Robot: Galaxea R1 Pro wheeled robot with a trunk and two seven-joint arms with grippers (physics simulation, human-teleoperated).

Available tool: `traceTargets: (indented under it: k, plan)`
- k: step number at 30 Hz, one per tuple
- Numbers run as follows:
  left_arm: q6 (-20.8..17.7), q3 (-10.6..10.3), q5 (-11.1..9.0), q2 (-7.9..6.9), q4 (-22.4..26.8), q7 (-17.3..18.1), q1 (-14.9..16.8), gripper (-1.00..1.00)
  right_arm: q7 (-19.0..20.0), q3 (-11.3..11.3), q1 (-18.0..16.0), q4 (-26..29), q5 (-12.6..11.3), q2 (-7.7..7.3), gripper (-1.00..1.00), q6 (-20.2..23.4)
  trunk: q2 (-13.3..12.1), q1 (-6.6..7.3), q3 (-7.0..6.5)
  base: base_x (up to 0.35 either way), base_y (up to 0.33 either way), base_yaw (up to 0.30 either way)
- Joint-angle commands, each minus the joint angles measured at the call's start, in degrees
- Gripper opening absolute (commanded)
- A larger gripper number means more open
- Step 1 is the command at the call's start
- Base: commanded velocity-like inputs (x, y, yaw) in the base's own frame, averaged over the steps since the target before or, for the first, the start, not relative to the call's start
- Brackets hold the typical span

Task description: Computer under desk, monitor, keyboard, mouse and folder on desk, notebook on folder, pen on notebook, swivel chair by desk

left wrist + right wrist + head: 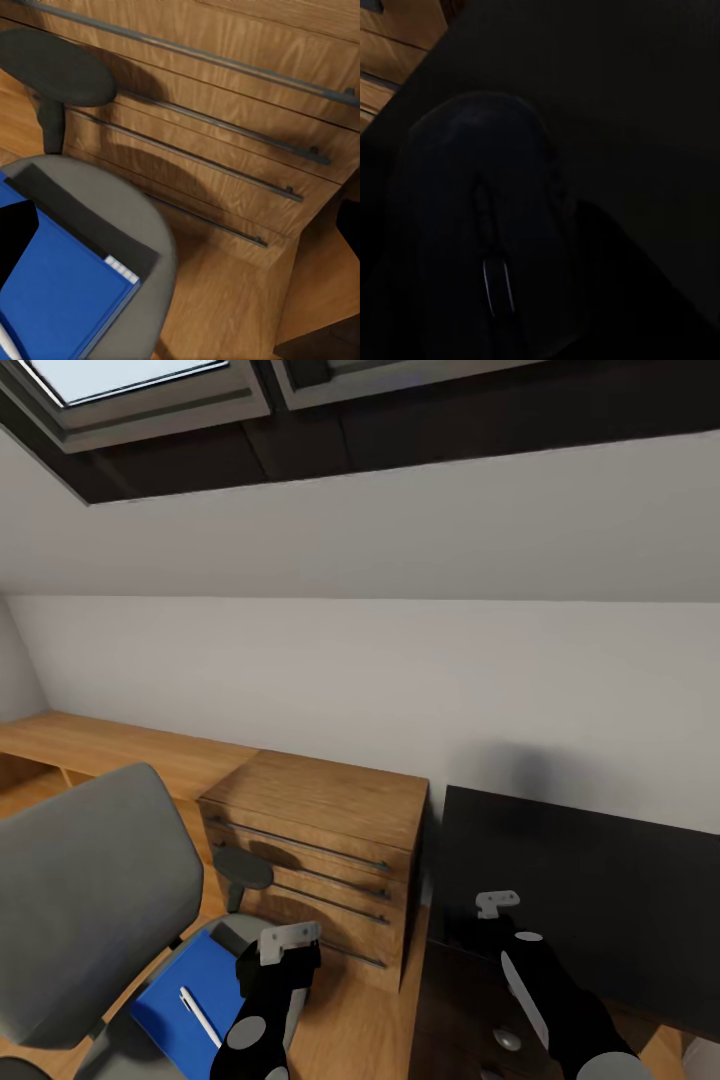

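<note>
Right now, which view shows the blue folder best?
The left wrist view: the folder lies large and close on the swivel chair seat, a dark edge and corner visible. The head view shows it smaller, with the pen on it, partly behind the left arm.

No readable text is showing anywhere right now: no labels, brands, numbers or signs. The blue folder (185,1000) on the swivel chair (85,920) is showing a plain cover, and the small pale tab at its corner in the left wrist view is too tiny to make out. The wooden drawer chest (320,860) is carrying only bare rails, no lettering. The mouse (487,225) in the right wrist view is looking too dark for any mark to be read, and the black table (600,890) is showing nothing written.
</note>
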State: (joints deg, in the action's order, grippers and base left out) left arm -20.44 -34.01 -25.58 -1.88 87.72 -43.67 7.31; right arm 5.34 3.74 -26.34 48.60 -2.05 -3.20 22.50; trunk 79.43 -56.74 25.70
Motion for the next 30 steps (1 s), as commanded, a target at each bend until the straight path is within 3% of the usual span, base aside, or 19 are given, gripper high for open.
traceTargets:
  k: [1, 18, 23, 30]
  plan:
    - [-0.2, -0.2, -0.3, -0.05, 0.1, -0.5, 0.1, 1.0, -0.1, 0.1, 0.0, 0.1, -0.4, -0.05, -1.0, 0.3, 0.0, -0.01, 0.06, 0.061, 0.035, 0.0]
    - [-0.2, -0.3, -0.2, -0.05, 0.1, -0.5, 0.1, 1.0, -0.1, 0.1, 0.0, 0.1, -0.4, -0.05, -1.0, 0.3, 0.0, -0.01, 0.06, 0.011, 0.005, 0.0]
    - [-0.2, -0.3, -0.3, -0.05, 0.1, -0.5, 0.1, 1.0, -0.1, 0.1, 0.0, 0.1, -0.4, -0.05, -1.0, 0.3, -2.0, 1.09, -0.83, 0.0, 0.0, 0.0]
    - [-0.2, -0.3, -0.3, -0.05, 0.1, -0.5, 0.1, 1.0, 0.0, 0.1, 0.0, 0.1, -0.4, -0.05, -1.0, 0.3, -2.0, 1.09, -0.83, 0.0, 0.0, 0.0]
